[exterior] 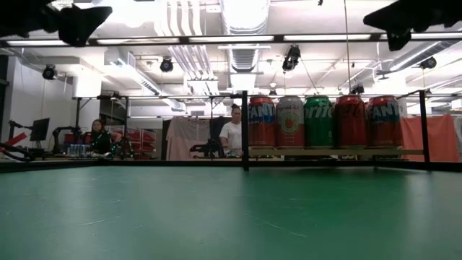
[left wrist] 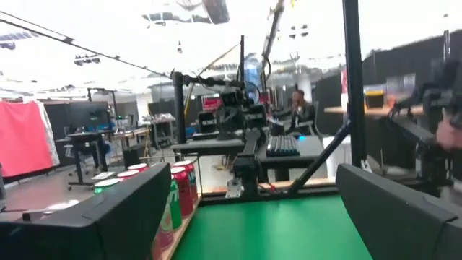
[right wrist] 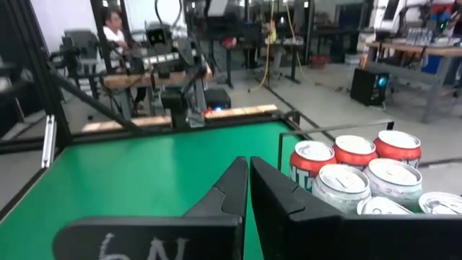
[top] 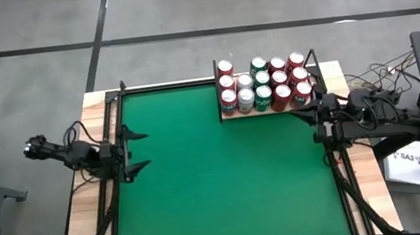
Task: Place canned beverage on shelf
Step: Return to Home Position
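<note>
The left tool (left wrist: 253, 175) has its two dark fingers (left wrist: 101, 217) wide apart over the flat green felt worktop (left wrist: 274, 227). Just beside one finger, red drink cans with silver tops (left wrist: 186, 186) and a green can (left wrist: 175, 206) stand together on a pale wooden shelf (left wrist: 178, 235). Across the worktop rises the other dark arm (left wrist: 245, 141); a person (left wrist: 299, 110) sits in the room beyond

Green felt tabletop (top: 218, 181), edged with wooden strips. Raised slightly above it, at the far edge: pale wooden shelf (top: 235, 115) framed by thin black rods. On the shelf, upright and close-packed: soda cans (top: 261, 79) in five columns. From the shelf's left end: red, silver, green, red, red.
</note>
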Robot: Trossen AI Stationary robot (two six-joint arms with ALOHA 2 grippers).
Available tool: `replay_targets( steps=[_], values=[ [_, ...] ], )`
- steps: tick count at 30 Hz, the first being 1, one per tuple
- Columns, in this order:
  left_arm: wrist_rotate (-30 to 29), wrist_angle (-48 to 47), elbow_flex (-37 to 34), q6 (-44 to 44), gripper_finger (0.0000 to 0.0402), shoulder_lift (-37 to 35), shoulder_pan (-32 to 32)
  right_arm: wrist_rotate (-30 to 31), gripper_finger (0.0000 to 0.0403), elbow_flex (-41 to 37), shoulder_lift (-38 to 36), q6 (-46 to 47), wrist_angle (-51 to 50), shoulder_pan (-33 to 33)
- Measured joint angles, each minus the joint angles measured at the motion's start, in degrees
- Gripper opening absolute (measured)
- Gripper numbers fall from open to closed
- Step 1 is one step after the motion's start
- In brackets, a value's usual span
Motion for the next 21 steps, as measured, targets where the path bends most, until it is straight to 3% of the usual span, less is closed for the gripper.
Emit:
replay_targets(
  steps=[6,10,15,21],
  values=[
    [0.0,0.2,-4.3,-2.1,0.0377,-6.6,0.0,0.0,0.0009,-6.1,-4.8,1.7,6.7,0.0],
    [-0.1,2.0,-6.1,-4.4,0.0377,-6.2,0.0,-1.2,0.0009,-12.0,-7.6,4.1,17.4,0.0],
    [0.0,4.1,-8.4,-5.3,0.0377,-6.1,0.0,-4.0,0.0009,-19.3,-10.6,-0.7,27.8,-0.1],
    [-1.1,2.4,-8.4,-4.3,0.0377,-4.8,0.0,-4.5,0.0009,-24.5,-12.9,-2.6,30.1,-0.2]
  ],
)
